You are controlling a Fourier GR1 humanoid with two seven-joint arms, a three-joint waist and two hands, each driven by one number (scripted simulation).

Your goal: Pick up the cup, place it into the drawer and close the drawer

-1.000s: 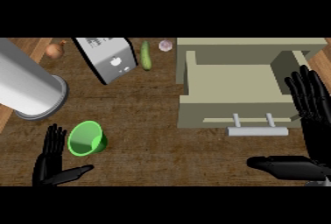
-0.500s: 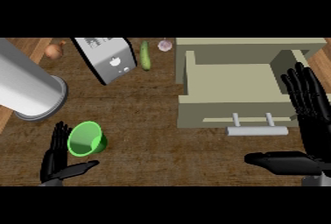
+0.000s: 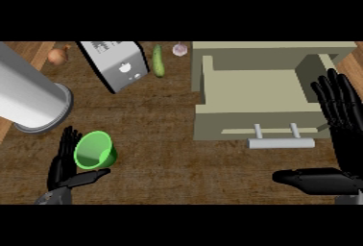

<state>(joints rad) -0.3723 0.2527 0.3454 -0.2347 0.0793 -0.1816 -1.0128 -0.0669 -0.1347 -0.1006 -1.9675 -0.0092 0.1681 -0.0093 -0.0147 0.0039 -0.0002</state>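
Observation:
A green cup [image 3: 95, 150] lies on the wooden counter at the lower left, its mouth tipped toward me. My left hand [image 3: 64, 169] is open right beside it, fingers straight along the cup's left side and thumb stretched under its lower edge. The beige drawer [image 3: 260, 92] stands pulled open at the upper right, its inside bare, with a pale bar handle [image 3: 280, 142] on its front. My right hand [image 3: 342, 130] is open at the right edge, fingers straight up beside the drawer's right wall, thumb pointing left.
A large metal cylinder [image 3: 28, 98] lies at the left. A silver computer case sits at the top, with a green cucumber [image 3: 158, 61], a garlic bulb [image 3: 180, 49] and an onion [image 3: 58, 55] near it along the back.
My left hand has crept right toward the cup, its thumb now under the cup's lower edge. The right hand has barely shifted, slightly downward.

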